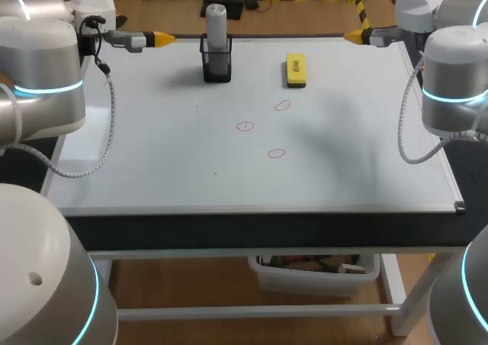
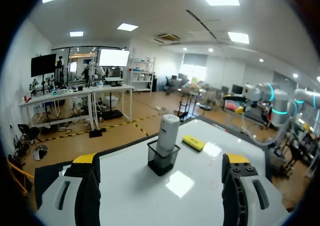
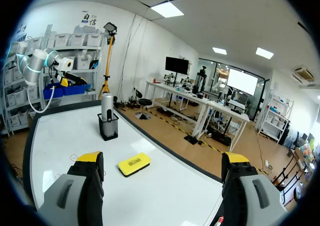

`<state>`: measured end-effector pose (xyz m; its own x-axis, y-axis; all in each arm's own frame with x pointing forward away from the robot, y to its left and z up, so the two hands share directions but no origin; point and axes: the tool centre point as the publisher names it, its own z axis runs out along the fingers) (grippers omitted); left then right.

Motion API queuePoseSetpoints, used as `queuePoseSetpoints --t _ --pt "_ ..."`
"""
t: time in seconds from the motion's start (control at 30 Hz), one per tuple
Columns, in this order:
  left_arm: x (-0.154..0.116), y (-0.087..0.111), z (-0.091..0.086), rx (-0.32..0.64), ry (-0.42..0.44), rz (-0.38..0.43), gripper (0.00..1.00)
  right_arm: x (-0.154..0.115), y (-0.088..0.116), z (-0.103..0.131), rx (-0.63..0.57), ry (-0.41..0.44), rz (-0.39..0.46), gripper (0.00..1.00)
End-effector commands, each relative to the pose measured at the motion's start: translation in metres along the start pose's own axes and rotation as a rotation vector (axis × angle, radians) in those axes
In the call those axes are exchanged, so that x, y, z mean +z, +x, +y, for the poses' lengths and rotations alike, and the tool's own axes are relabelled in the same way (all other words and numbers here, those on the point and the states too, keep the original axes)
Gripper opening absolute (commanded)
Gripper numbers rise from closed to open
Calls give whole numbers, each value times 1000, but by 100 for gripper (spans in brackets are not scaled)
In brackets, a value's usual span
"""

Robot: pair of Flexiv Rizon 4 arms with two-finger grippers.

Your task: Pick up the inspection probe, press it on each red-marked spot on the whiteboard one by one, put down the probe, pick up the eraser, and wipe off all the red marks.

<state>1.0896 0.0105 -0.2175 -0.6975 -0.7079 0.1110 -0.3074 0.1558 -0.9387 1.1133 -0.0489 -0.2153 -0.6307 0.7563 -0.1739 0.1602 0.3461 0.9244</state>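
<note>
Light: we log a bright, even wash from overhead across the whiteboard [image 1: 152, 169].
Shadows, head view: a soft dark patch on the board beside the holder [image 1: 217, 64], toward the left arm; a faint grey smear near the right arm; a thin dark rim under the eraser [image 1: 296, 69].
Glare, left wrist view: we note two pale reflected patches on the board, one between holder and gripper, one beside the eraser.
Right wrist view: board white, with glare patches at its left side and bottom edge.

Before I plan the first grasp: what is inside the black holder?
The grey inspection probe stands upright in the black holder, top half sticking out. Its lower end is covered by the holder's walls.
</note>
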Motion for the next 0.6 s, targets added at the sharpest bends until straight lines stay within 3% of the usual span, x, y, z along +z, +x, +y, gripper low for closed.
queuePoseSetpoints --t 0.03,0.23,0.6 --pt "15 -15 8 50 41 116 100 0 0 -1 0 -2 0 100" --pt "33 -22 12 98 123 259 100 0 0 -1 0 -2 0 100" --pt "76 -30 13 150 165 454 100 0 0 -1 0 -2 0 100"
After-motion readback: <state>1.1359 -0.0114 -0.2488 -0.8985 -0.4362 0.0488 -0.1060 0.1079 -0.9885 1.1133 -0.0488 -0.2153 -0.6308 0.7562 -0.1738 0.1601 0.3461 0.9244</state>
